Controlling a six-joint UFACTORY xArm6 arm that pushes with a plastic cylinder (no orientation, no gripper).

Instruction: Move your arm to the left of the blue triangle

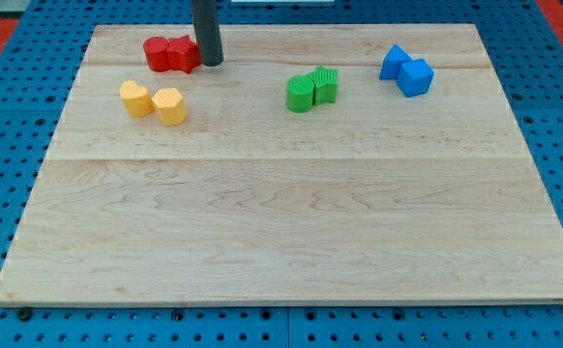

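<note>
The blue triangle is seen at the view's top right, touching a blue cube — small, rigid, probably light and easily slid. No claw is fitted; my tip is set beside the red blocks, well apart from it — the bare board on its left side is judged the spot to reach.

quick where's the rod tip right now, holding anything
No pincer: my tip holds nothing, touching the red blocks' right side, far left of the blue blocks.
</note>
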